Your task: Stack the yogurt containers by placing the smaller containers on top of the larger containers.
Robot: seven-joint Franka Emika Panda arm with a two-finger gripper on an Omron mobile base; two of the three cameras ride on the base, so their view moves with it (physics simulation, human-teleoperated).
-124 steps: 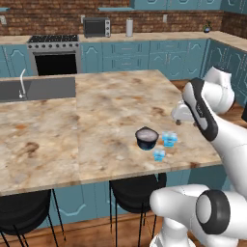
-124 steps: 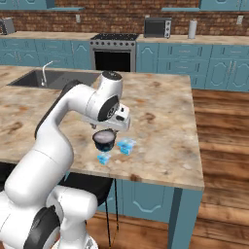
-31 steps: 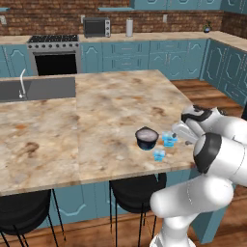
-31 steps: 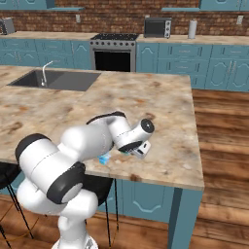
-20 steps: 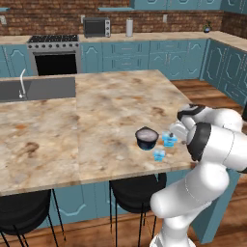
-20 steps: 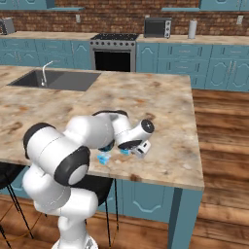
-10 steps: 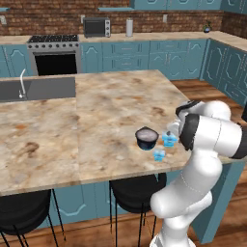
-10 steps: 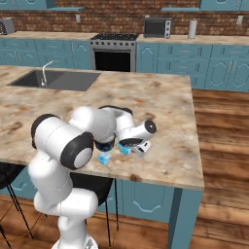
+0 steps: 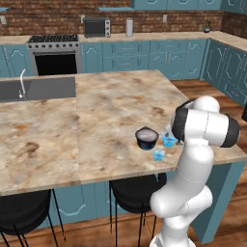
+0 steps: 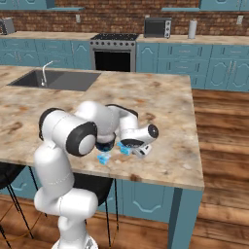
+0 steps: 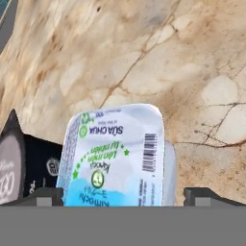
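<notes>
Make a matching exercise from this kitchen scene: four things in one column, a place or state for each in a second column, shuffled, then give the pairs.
Things
1. dark tub
2. blue cup with printed lid
3. gripper
4. toaster oven

Places or states
A. on the back counter
B. between the fingertips, not yet gripped
C. open, low over the island counter
D. on the island near its front edge

Pairs: 1-D, 2-B, 3-C, 4-A

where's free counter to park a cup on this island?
Bare marble from the sink across to the tub, and the far half toward the stove. Crowded at the near right edge: tub, two blue cups and the open gripper around one cup.
</notes>
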